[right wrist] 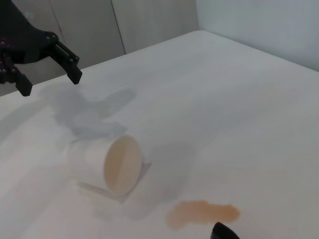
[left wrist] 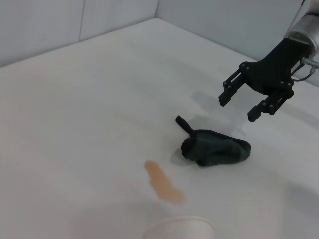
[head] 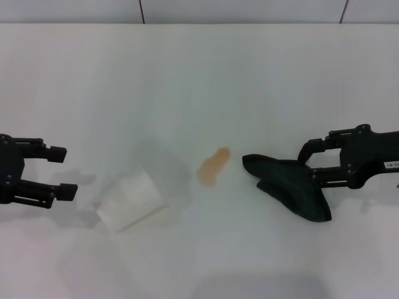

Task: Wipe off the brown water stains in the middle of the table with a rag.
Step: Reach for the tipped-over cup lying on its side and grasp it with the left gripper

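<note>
The brown water stains [head: 214,166] are a short orange-brown smear in the middle of the white table [head: 199,75]. The dark green-black rag [head: 290,185] lies crumpled just right of the smear, a small gap between them. My right gripper [head: 307,166] is open and empty at the rag's right end; the left wrist view shows it [left wrist: 238,108] hovering a little above the rag [left wrist: 215,149], not touching. My left gripper [head: 63,171] is open and empty at the far left. The stain also shows in the left wrist view [left wrist: 163,182] and the right wrist view [right wrist: 202,213].
A white paper cup [head: 131,200] lies on its side left of the stain, its mouth showing in the right wrist view [right wrist: 121,164]. The left gripper [right wrist: 50,82] hangs beyond it. A grey wall [head: 199,9] borders the table's far edge.
</note>
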